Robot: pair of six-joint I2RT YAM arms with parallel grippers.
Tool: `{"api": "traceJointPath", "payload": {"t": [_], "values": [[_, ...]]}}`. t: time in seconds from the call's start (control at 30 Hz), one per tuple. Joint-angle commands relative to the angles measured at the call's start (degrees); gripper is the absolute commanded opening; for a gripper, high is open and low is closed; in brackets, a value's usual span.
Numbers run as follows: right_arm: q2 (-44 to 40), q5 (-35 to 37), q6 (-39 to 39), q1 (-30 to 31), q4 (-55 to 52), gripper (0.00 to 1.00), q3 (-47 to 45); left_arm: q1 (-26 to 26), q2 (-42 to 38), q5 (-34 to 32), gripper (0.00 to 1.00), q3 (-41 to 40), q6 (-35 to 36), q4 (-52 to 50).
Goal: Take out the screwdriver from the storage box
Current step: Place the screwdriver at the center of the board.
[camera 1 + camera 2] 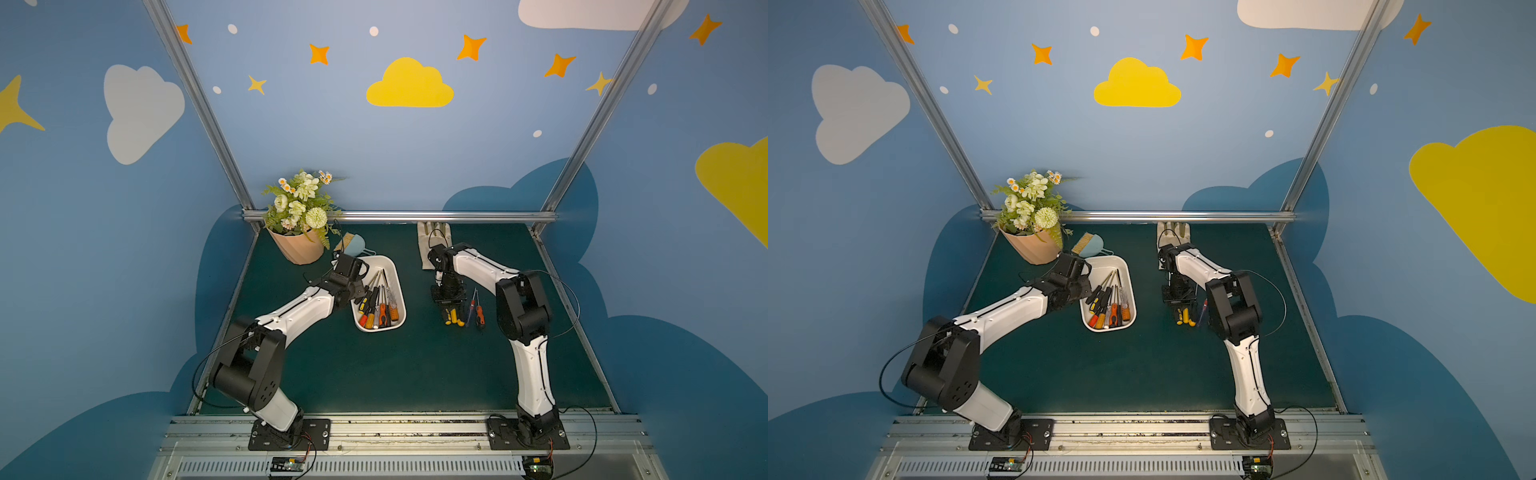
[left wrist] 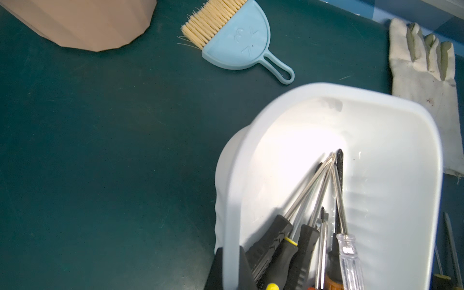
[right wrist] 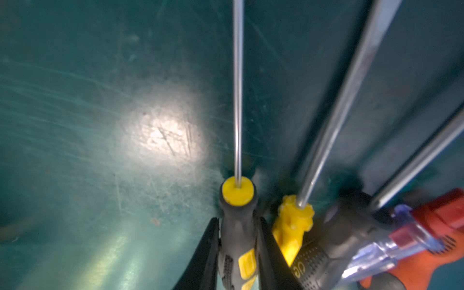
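Right wrist view: the right tool (image 3: pixel 237 226) has its jaws narrow, one on either side of the grey-and-yellow handle of a screwdriver (image 3: pixel 238 192) that lies on the green tabletop (image 3: pixel 100 125). Whether they actually grip it I cannot tell. Several more drivers (image 3: pixel 293 221) lie just beside it. In a top view this spot is well apart from the white storage box (image 1: pixel 386 266), towards the right arm's side. The left tool (image 2: pixel 230 263) is clamped over the box's rim, and a bundle of screwdrivers (image 2: pixel 303 241) lies inside.
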Motion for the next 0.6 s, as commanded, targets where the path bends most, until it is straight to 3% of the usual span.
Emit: {"api": "traceJointPath", "payload": {"t": [0.0, 0.57], "values": [[-2.2, 0.0, 1.1, -0.2, 0.6, 0.26, -0.8, 0.3, -1.1, 0.6, 0.02, 2.7, -0.9, 2.6], [-15.0, 0.7, 0.5, 1.0, 4.0, 0.28, -0.9, 0.3, -1.4, 3.1, 0.02, 1.6, -0.8, 5.3]]}}
